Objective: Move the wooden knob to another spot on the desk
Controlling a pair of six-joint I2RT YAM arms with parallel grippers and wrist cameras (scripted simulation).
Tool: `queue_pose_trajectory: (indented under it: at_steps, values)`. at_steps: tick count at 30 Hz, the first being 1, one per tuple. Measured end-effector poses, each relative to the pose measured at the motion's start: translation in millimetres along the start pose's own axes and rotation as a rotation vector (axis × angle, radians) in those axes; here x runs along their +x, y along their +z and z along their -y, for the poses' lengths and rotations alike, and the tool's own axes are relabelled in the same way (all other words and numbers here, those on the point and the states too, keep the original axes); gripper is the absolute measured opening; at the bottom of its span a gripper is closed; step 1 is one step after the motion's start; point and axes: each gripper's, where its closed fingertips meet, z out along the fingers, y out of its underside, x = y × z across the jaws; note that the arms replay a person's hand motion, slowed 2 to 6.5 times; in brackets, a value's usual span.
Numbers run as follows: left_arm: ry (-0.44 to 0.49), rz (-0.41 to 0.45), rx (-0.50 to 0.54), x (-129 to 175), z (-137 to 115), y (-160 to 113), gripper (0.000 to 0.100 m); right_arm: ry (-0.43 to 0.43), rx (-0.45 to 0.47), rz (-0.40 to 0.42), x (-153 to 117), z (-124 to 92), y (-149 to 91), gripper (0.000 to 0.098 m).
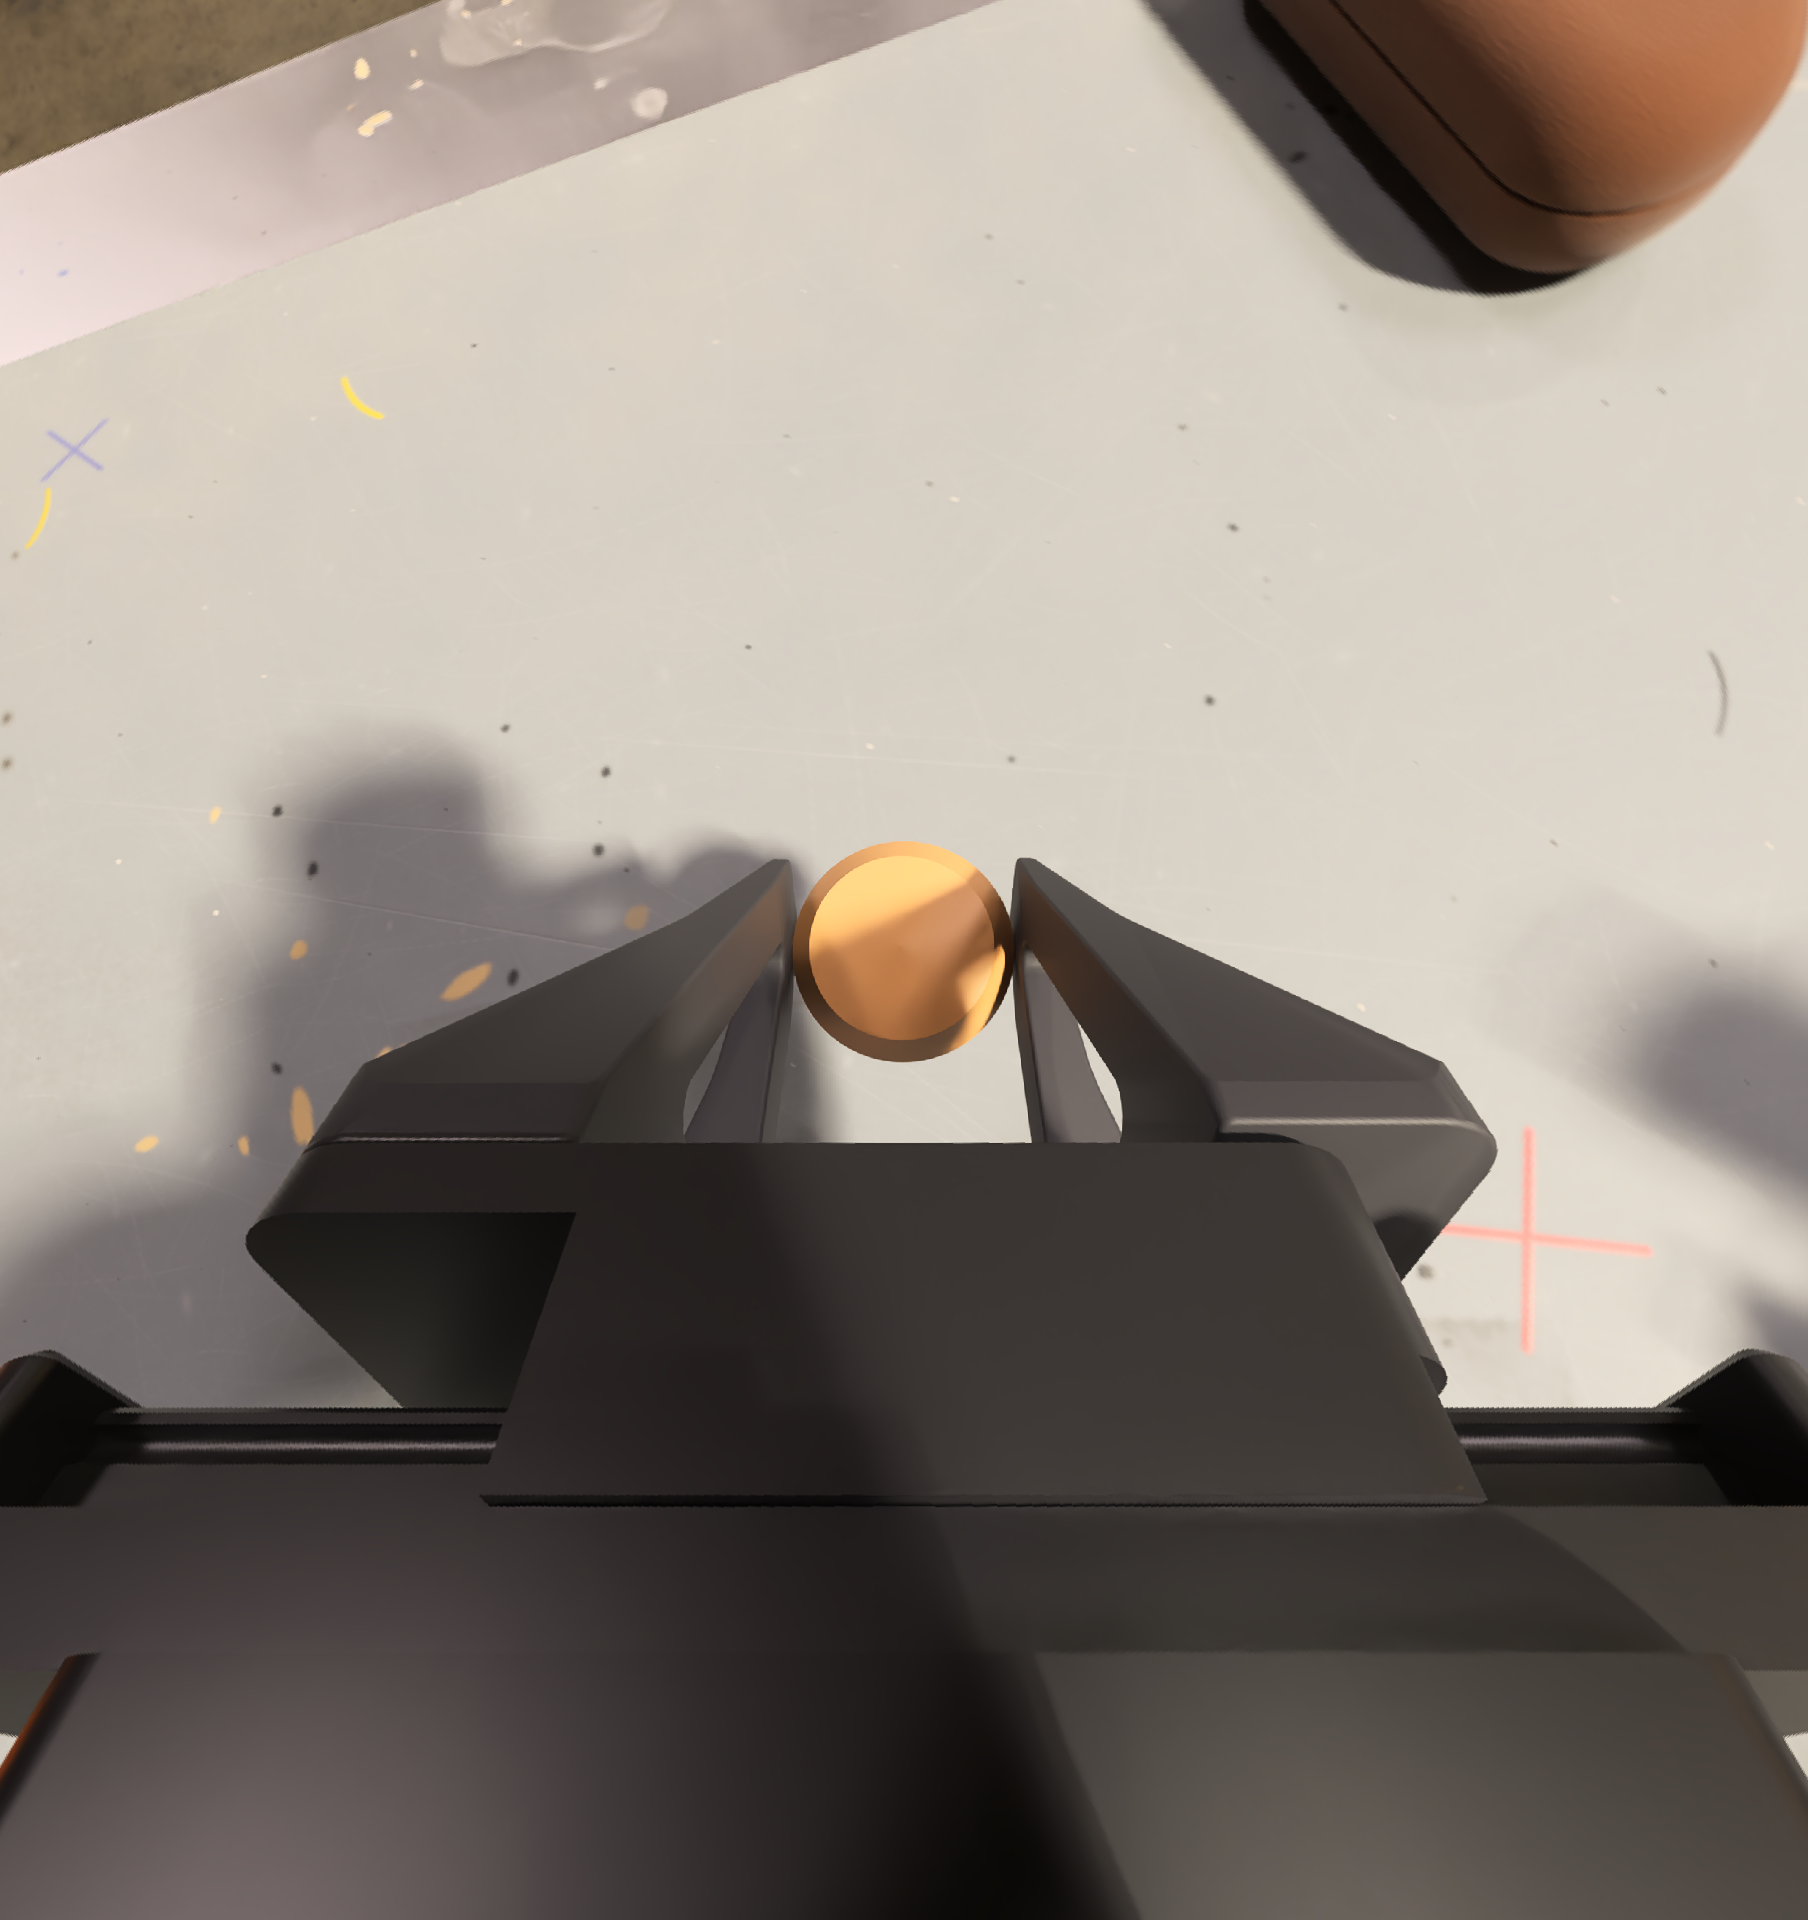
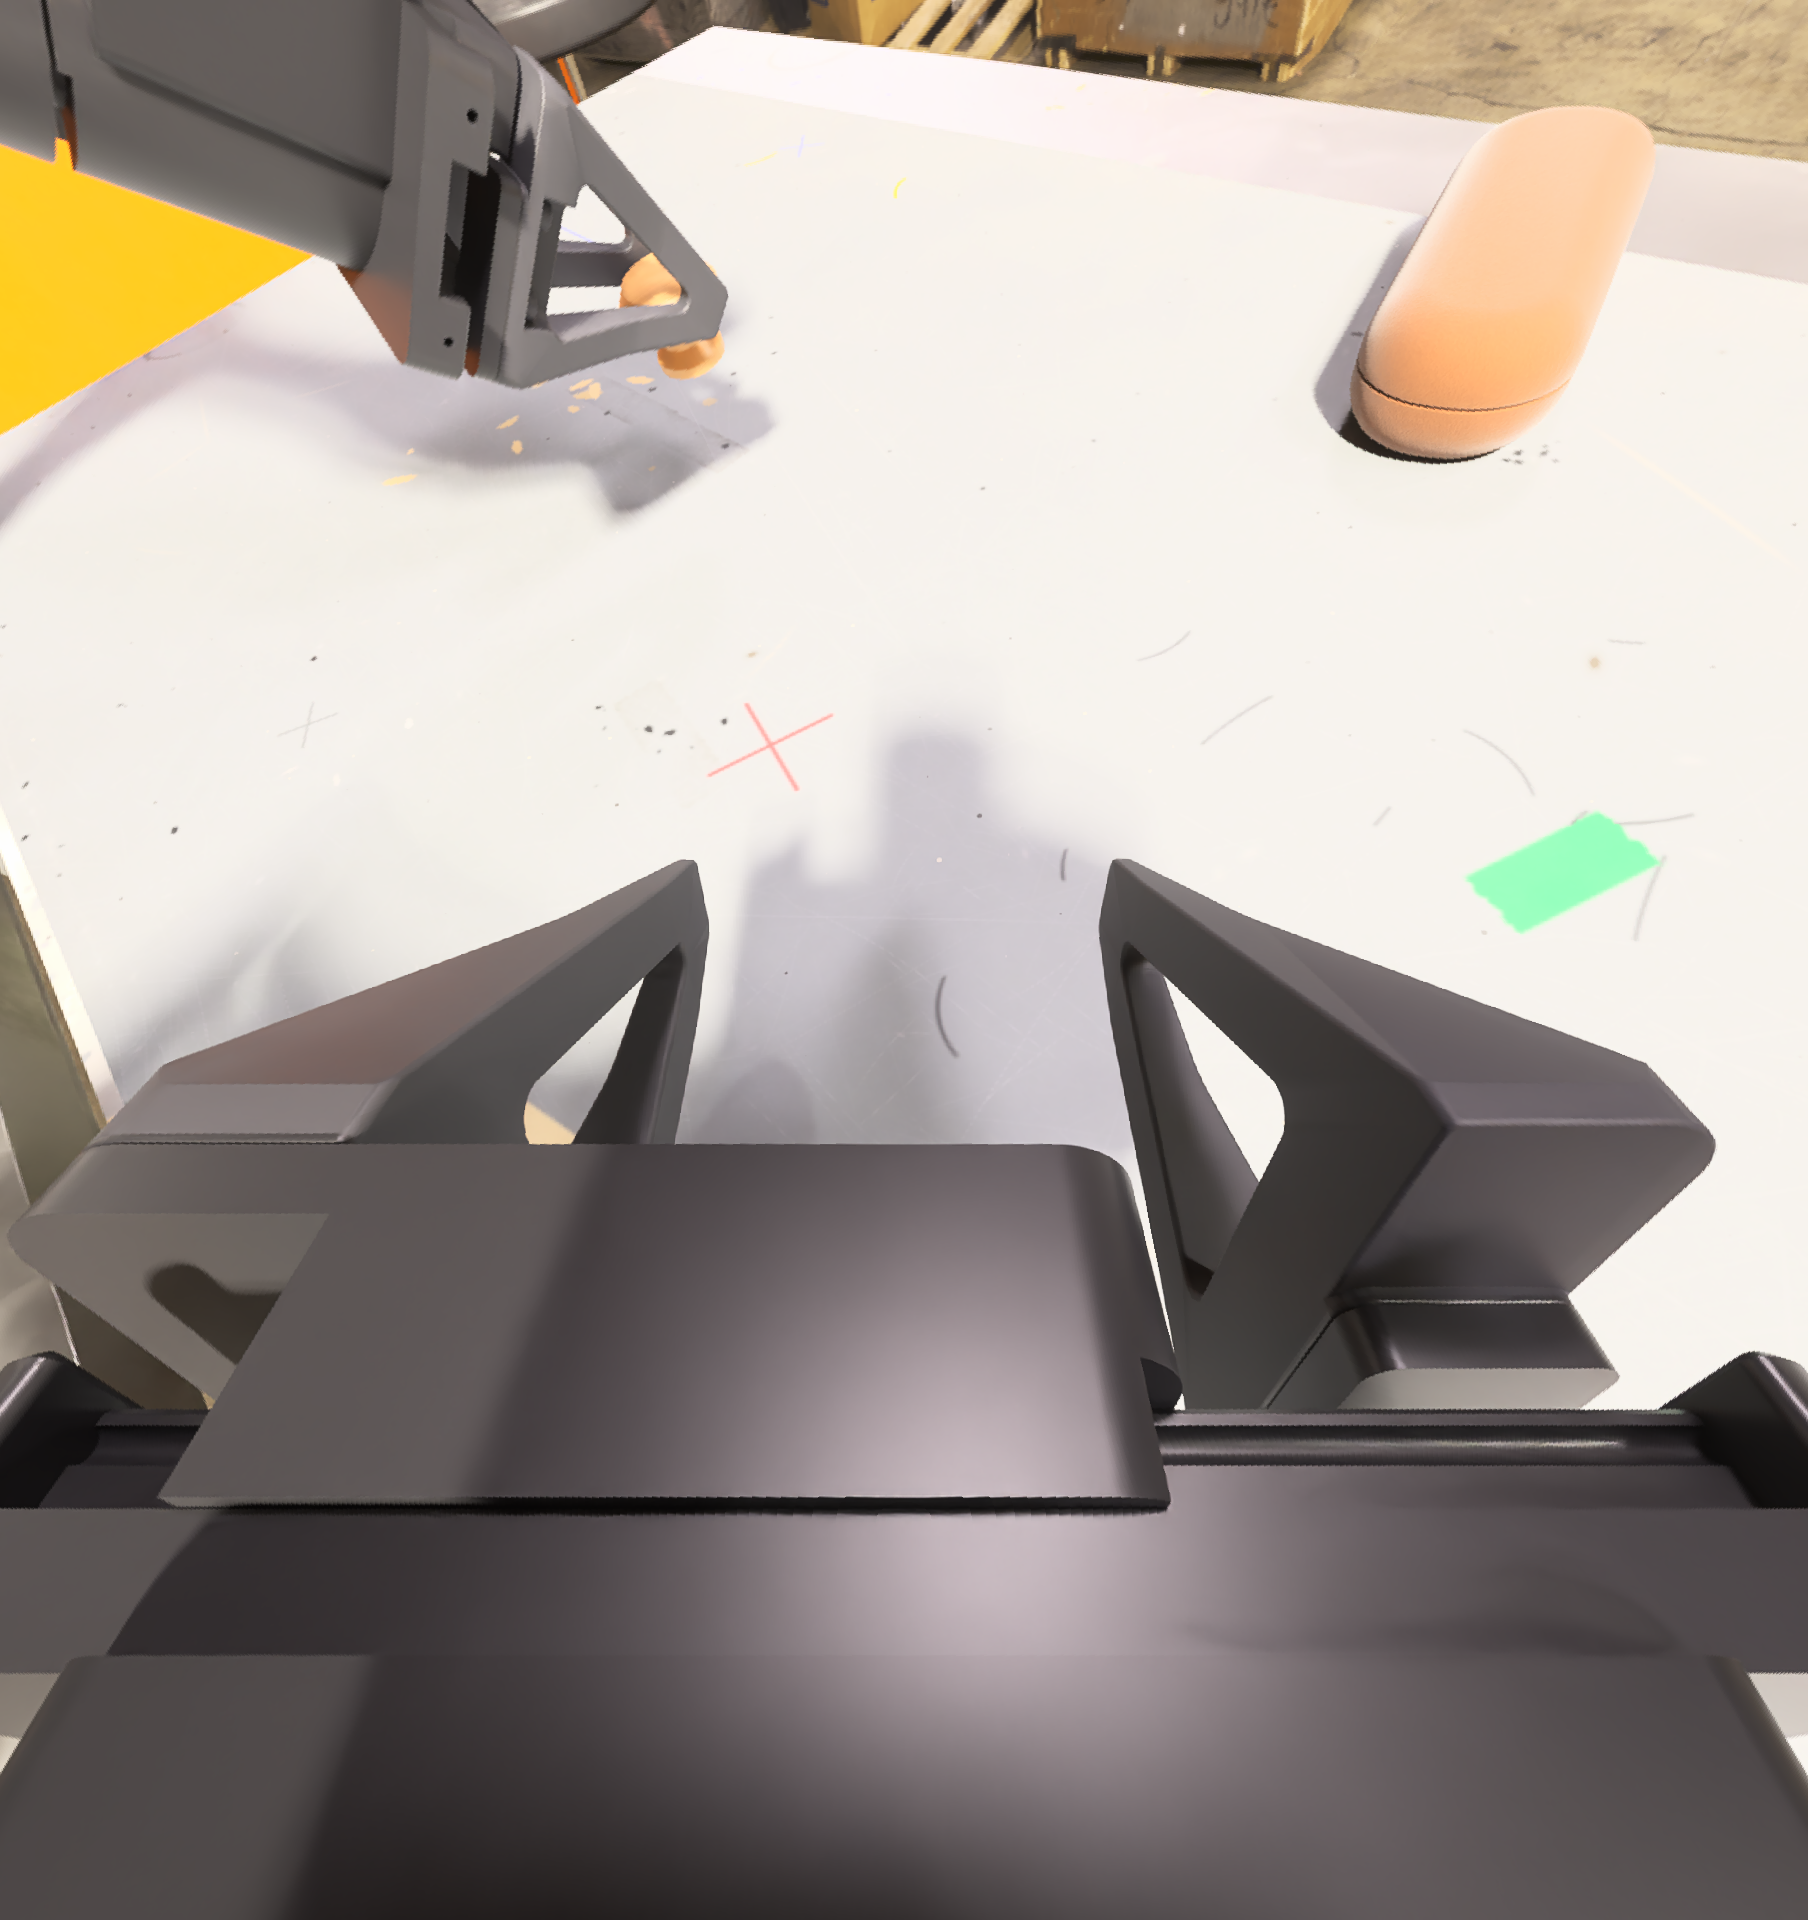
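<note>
The wooden knob is a small round orange-tan piece, seen from the top between the dark fingers of my left gripper. The jaws are closed against its two sides. In the right wrist view the left gripper is at the far left of the white desk, pointing right and slightly down with the knob in its tips. The knob's base is up clear of the desk surface. My right gripper is open and empty above the near middle of the desk.
A brown oblong case lies at the far right; it also shows in the left wrist view. A red cross mark and a green tape patch are on the desk. A yellow sheet lies at the far left. The desk edge is at left.
</note>
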Motion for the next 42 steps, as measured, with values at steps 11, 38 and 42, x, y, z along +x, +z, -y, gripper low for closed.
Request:
queue_pose_trajectory:
  at_steps: [11,38,42]
  values:
    - [-0.141,-0.094,-0.01,-18.0,16.2,28.3,0.035,-0.006,0.0,0.0,-1.4,1.0,0.0,0.0643]
    - [-0.223,-0.245,-0.091,-6.8,-12.6,67.5,0.035,-0.008,0.0,-0.014,1.3,1.0,-3.3,0.064]
    - [-0.226,-0.264,-0.09,-2.8,-11.9,68.0,0.035,-0.009,-0.002,-0.014,1.1,0.5,-3.3,0.064]
